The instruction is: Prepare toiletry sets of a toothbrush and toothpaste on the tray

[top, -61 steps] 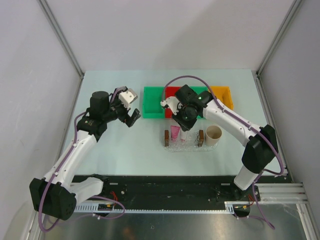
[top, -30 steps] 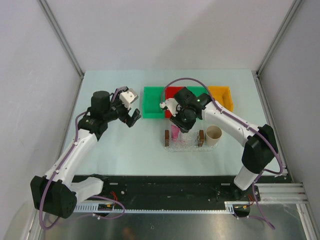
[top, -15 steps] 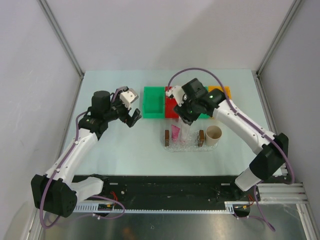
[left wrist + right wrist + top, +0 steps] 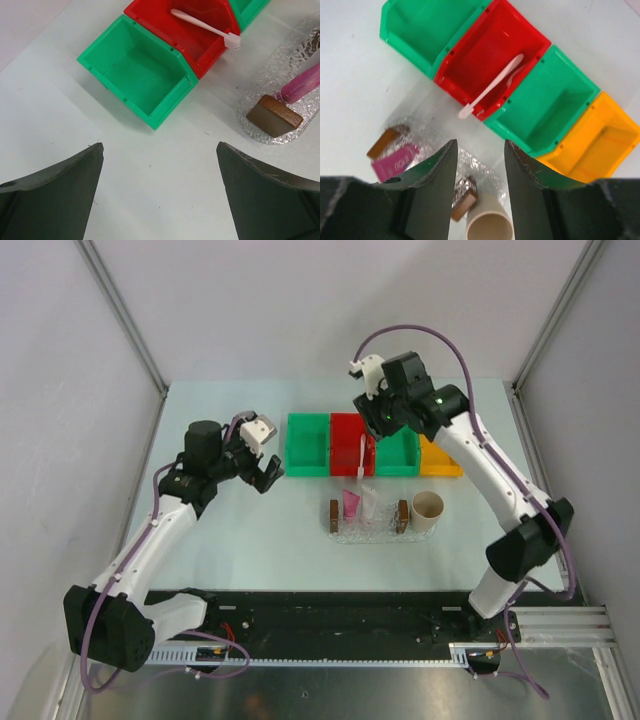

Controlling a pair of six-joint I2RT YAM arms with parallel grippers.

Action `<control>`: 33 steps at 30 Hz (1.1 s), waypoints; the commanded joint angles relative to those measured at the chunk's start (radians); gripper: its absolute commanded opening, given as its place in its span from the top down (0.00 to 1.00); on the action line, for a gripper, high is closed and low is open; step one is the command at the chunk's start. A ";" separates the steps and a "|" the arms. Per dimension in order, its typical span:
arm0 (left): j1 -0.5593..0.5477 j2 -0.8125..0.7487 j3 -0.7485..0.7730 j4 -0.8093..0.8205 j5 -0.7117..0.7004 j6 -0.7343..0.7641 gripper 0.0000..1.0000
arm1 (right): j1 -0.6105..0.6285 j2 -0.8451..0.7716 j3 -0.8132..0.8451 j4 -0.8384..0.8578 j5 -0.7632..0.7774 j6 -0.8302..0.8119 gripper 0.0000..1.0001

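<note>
The white toothbrush (image 4: 360,456) lies in the red bin (image 4: 345,435) with its head over the bin's front rim; it also shows in the right wrist view (image 4: 492,86) and the left wrist view (image 4: 200,27). The pink toothpaste (image 4: 350,503) lies in the clear tray (image 4: 385,528), near its left brown handle (image 4: 274,116). My right gripper (image 4: 378,420) hangs high above the bins, open and empty (image 4: 480,150). My left gripper (image 4: 262,472) is open and empty (image 4: 157,150), over bare table left of the bins.
A row of bins stands at the back: green (image 4: 308,445), red, green (image 4: 398,453), yellow (image 4: 440,455). A beige cup (image 4: 427,507) stands against the tray's right end. Grey walls close in both sides.
My right gripper has risen and moved back above the bins. The toothbrush now shows lying over the red bin's front rim. The left arm has not moved.
</note>
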 commanded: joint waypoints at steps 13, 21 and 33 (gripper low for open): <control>0.008 -0.061 -0.055 0.091 -0.036 -0.044 0.01 | -0.005 0.485 0.354 0.058 0.108 0.200 0.56; 0.008 -0.081 -0.081 0.097 -0.033 -0.036 0.01 | -0.005 0.583 0.341 0.052 0.139 0.197 0.56; 0.008 -0.075 -0.084 0.100 -0.030 -0.042 0.01 | -0.009 0.663 0.307 0.041 0.182 0.208 0.59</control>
